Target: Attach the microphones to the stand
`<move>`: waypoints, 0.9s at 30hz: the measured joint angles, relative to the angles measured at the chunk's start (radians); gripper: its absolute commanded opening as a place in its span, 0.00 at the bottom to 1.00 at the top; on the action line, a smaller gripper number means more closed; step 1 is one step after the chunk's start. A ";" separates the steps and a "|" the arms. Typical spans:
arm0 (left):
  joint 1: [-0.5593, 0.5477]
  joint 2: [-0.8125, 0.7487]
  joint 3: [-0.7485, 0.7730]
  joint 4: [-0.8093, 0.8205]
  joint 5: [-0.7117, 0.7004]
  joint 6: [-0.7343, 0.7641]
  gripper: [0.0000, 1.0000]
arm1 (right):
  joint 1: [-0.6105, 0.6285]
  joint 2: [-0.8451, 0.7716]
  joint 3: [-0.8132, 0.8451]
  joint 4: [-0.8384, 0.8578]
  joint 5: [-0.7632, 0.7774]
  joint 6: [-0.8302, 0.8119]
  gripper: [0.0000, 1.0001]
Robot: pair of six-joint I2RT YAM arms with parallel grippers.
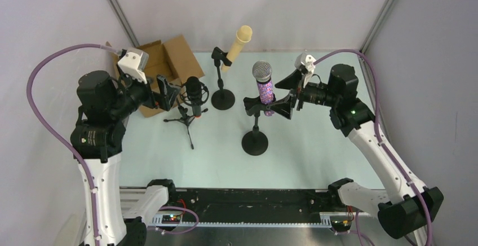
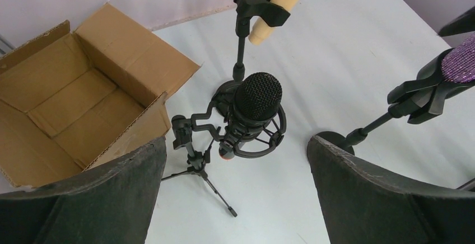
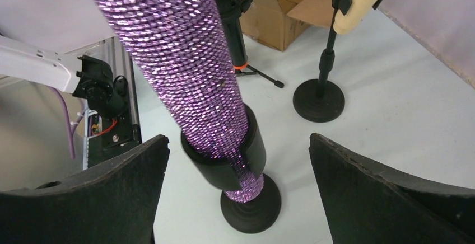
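Observation:
Each of the three microphones sits in a stand. The cream-beige one (image 1: 243, 37) (image 2: 280, 3) leans in the clip of the back stand (image 1: 223, 98). The purple glitter one (image 1: 263, 85) (image 3: 179, 48) stands in a black clip (image 3: 224, 154) over a round base (image 3: 252, 199). The black one (image 1: 194, 89) (image 2: 257, 95), with its orange end (image 2: 226, 153), hangs in a shock mount on a small tripod (image 1: 186, 121). My left gripper (image 1: 171, 93) (image 2: 236, 143) is open just left of the black microphone and holds nothing. My right gripper (image 1: 286, 95) (image 3: 238, 139) is open just right of the purple microphone, not touching it.
An open cardboard box (image 1: 163, 65) (image 2: 84, 93) lies at the back left, behind my left gripper. The tripod's legs (image 2: 215, 191) spread over the table. A black rail with wiring (image 1: 248, 203) runs along the near edge between the arm bases.

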 measured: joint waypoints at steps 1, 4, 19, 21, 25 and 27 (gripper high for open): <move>0.000 0.004 0.003 -0.002 0.005 0.000 1.00 | 0.000 0.014 0.000 0.012 -0.010 -0.007 0.99; 0.000 0.013 0.018 -0.003 0.012 -0.002 1.00 | 0.000 0.053 -0.007 0.043 -0.043 -0.028 1.00; 0.000 0.031 0.048 -0.008 0.019 -0.026 1.00 | 0.113 0.084 -0.071 0.162 -0.044 -0.068 0.55; 0.000 0.031 0.048 -0.008 0.019 -0.026 1.00 | 0.122 0.082 -0.087 0.181 -0.026 -0.071 0.45; 0.000 0.031 0.048 -0.008 0.021 -0.027 1.00 | 0.128 0.075 -0.103 0.216 0.018 -0.068 0.35; 0.000 0.032 0.048 -0.008 0.025 -0.027 1.00 | 0.134 0.066 -0.112 0.225 0.034 -0.063 0.28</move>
